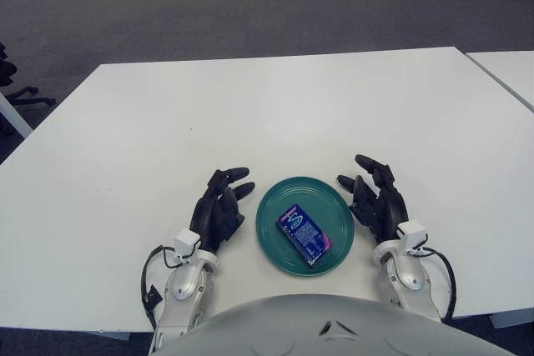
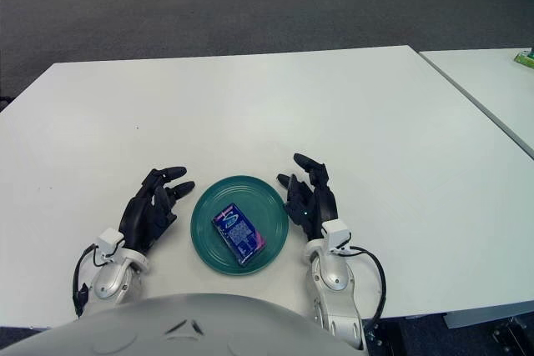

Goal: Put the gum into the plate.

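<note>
A blue and purple gum pack point(image 1: 304, 235) lies flat inside the teal plate point(image 1: 275, 206) near the front edge of the white table point(image 1: 275, 114). My left hand point(image 1: 220, 206) shows just left of the plate, fingers relaxed and holding nothing. My right hand point(image 1: 375, 198) shows just right of the plate, fingers spread and empty. Neither hand touches the gum.
A second white table point(image 2: 501, 81) stands to the right across a narrow gap, with a small green item point(image 2: 524, 58) on its far edge. Grey carpet lies beyond. An office chair base point(image 1: 17, 93) shows at the far left.
</note>
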`<state>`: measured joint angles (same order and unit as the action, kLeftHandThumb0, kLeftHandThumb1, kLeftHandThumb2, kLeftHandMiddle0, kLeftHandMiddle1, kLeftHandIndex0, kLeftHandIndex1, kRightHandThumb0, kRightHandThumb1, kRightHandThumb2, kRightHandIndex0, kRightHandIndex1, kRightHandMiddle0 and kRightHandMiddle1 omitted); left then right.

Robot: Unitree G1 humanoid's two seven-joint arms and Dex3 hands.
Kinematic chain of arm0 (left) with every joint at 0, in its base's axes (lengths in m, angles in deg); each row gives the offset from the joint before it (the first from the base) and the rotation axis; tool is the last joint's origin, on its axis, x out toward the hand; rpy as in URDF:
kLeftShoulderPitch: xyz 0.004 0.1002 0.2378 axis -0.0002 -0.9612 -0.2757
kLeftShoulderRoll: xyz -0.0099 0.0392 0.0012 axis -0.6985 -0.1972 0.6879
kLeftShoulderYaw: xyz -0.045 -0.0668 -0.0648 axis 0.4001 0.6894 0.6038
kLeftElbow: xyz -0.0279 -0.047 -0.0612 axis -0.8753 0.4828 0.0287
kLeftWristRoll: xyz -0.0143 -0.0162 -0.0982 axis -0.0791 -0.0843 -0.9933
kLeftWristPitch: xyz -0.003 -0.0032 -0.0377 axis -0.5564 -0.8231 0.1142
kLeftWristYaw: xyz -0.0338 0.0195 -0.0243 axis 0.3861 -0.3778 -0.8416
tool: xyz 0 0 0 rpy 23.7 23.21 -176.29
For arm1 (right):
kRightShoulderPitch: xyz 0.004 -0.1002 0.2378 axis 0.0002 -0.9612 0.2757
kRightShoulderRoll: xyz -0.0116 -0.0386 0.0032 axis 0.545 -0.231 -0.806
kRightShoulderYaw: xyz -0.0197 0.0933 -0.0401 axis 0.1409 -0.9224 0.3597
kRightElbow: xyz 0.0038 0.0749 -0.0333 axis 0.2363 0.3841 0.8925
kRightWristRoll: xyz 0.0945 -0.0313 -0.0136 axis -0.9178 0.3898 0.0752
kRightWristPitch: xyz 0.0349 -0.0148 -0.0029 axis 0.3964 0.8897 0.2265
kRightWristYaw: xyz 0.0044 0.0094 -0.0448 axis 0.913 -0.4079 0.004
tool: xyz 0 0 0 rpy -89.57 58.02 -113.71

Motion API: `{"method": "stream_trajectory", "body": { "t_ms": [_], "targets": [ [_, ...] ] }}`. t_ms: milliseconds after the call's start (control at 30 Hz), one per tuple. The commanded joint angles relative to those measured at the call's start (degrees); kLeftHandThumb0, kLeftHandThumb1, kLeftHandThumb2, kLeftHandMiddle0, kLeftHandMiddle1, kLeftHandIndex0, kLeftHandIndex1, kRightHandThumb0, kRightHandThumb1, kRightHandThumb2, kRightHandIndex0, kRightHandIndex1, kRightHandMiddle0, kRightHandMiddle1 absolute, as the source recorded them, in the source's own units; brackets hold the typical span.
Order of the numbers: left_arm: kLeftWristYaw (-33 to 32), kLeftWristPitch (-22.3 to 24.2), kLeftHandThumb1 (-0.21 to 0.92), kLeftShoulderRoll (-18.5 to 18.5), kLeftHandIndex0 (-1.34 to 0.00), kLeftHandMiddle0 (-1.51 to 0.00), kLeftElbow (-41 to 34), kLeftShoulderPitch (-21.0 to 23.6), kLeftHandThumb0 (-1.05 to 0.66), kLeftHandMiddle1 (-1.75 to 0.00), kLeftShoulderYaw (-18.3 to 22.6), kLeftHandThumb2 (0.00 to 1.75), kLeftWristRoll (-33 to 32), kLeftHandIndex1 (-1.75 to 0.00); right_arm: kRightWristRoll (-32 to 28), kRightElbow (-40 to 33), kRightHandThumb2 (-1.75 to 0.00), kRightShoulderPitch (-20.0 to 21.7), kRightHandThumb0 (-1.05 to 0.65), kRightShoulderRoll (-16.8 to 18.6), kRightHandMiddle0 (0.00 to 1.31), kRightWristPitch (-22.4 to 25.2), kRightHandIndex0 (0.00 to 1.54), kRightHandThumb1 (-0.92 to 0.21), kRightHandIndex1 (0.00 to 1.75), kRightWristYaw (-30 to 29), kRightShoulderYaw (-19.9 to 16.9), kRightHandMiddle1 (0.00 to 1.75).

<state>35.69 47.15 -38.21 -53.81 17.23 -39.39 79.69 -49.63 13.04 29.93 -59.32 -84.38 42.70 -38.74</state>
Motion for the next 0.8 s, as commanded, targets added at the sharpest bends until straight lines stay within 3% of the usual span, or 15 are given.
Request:
{"method": "stream_trajectory", "body": {
  "t_ms": [0,767],
  "targets": [
    [-0.53,1.18,0.92,-0.22,-0.27,-0.49,0.35,0.13,-0.87,-0.81,0.25,0.94,0.69,-1.21,0.35,2.46,-0.82,-1.74,-0.64,-0.46,0.01,3.85,0.47,-0.92,0.55,-0.6,-0.33,0.94],
    [-0.42,1.52,0.92,-0.28,-0.28,-0.5,-0.28,0.14,-0.86,-0.82,0.61,0.94,0.36,-1.23,0.63,1.94,-0.83,-2.23,-0.64,-0.14,0.02,4.36,0.45,-0.92,0.54,-0.79,0.4,0.94]
  ]
}}
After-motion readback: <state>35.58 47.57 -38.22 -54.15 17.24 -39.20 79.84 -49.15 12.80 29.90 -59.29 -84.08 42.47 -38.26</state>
